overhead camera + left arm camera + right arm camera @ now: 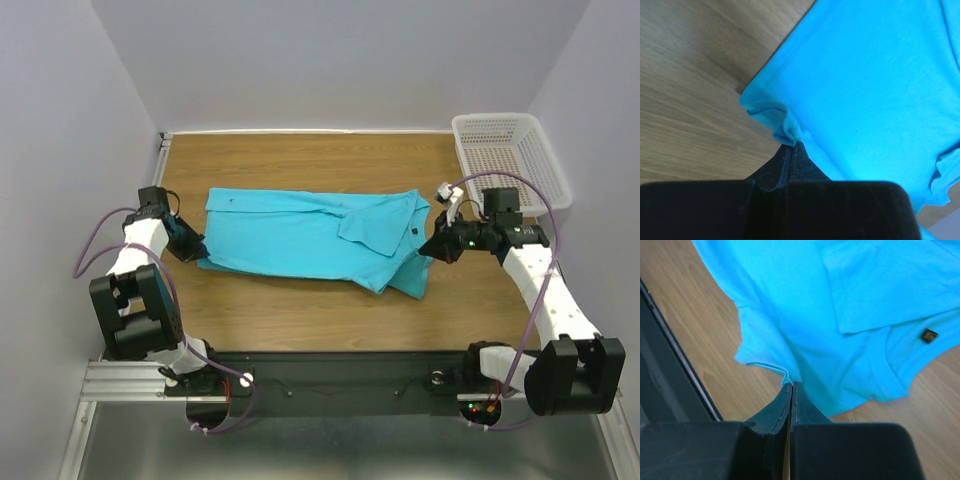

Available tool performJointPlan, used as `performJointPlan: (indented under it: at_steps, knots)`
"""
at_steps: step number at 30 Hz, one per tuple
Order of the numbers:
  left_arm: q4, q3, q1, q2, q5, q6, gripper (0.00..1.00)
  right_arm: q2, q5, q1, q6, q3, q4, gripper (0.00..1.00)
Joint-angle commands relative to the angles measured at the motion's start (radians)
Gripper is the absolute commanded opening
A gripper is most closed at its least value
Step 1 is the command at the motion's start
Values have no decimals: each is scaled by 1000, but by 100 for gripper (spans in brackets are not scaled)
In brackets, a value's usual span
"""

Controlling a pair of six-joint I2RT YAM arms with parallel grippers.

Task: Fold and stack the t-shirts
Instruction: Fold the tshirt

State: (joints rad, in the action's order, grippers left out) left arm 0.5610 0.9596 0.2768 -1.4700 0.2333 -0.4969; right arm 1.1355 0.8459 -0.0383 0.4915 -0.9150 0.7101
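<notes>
The turquoise t-shirt [300, 238] lies across the middle of the wooden table, partly folded, collar end to the right with a small dark chest mark [414, 233]. My left gripper [200, 247] is shut on the shirt's left hem edge; in the left wrist view [794, 143] a bunched fold of cloth [785, 127] sits between the closed fingertips. My right gripper [428, 250] is shut on the shirt's right edge; in the right wrist view [791, 384] the fingertips pinch the cloth edge [785, 372], with the dark mark [929, 335] farther right.
A white mesh basket [510, 158] stands at the back right corner. The black front rail [330, 375] runs along the near table edge and shows in the right wrist view [675, 355]. Bare wood [300, 310] lies in front of the shirt.
</notes>
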Motion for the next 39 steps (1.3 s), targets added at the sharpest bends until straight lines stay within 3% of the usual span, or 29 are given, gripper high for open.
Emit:
performJointPlan:
  at_steps: [1,39]
  knots:
    - [-18,68,2,-22,4,-2,0,13,21,80,-54,-58,-81,1]
    - [-19,304,-24,-303,-3,-8,0,176,-28,114,-137,-58,-165,1]
